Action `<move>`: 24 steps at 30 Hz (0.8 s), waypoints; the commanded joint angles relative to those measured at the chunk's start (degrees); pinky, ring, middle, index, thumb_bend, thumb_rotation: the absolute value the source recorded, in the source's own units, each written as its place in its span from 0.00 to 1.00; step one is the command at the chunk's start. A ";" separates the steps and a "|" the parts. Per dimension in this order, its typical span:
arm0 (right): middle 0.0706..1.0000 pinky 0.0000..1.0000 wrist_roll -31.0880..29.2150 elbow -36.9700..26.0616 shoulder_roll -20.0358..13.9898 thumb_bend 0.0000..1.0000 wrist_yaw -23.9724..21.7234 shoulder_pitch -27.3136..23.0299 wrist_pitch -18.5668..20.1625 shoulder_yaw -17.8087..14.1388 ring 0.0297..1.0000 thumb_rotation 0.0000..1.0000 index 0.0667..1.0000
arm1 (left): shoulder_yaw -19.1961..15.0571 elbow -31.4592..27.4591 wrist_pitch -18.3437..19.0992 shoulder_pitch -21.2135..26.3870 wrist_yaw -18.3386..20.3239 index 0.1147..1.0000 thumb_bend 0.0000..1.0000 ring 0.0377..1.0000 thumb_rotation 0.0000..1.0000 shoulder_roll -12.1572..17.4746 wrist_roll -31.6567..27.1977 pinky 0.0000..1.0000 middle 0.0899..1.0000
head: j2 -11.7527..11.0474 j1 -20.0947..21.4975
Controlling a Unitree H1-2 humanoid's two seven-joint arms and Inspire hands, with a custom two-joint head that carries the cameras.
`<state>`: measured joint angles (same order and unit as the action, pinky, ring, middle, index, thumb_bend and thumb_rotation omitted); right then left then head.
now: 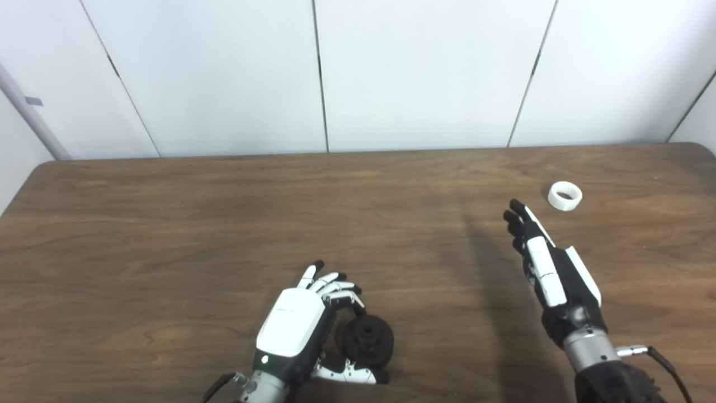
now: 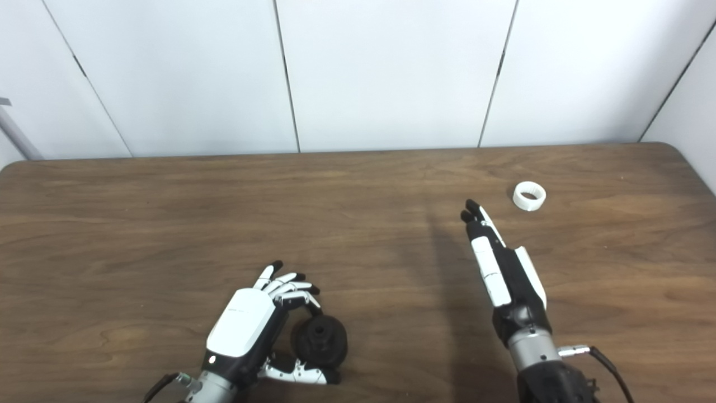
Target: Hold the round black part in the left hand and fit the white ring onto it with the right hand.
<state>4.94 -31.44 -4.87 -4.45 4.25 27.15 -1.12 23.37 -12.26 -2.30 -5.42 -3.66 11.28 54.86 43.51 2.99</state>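
The round black part sits at the near middle of the wooden table. My left hand is curled around it from the left, fingers on its far edge and thumb against its near edge. The white ring lies flat on the table at the far right, free of both hands. My right hand is open with fingers straight, edge-on, pointing toward the ring; its fingertips stop short of the ring, to its near left. The same scene shows in the right eye view: part, ring.
A white panelled wall stands just behind the table's far edge. The table's right corner curves away near the ring. A cable trails from my right wrist.
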 commanded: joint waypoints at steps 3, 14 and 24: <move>0.96 1.00 -0.90 -2.57 0.03 0.58 0.00 -1.19 -0.38 -0.55 0.99 1.00 0.96 | -0.31 0.54 -2.87 0.47 -4.09 0.42 0.52 0.85 0.05 0.28 1.27 1.00 0.73 | 0.30 0.26; 0.97 1.00 -1.25 -2.78 0.38 0.57 0.05 -1.49 -0.28 -0.94 1.00 1.00 0.96 | -0.71 3.68 -4.43 0.48 -6.98 0.42 0.52 0.83 0.05 1.00 1.94 1.00 0.72 | 0.27 1.57; 0.87 0.93 8.70 -2.24 -2.79 0.57 3.18 -4.30 -0.56 -2.59 0.92 0.69 0.78 | -1.30 4.25 -4.74 0.57 -6.83 0.42 0.52 0.82 0.05 1.33 0.99 1.00 0.72 | -0.58 4.79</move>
<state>10.97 -31.83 -6.05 -2.30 2.13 27.24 -2.94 22.53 -9.55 -5.41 -5.03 -8.89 11.45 55.95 42.89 7.38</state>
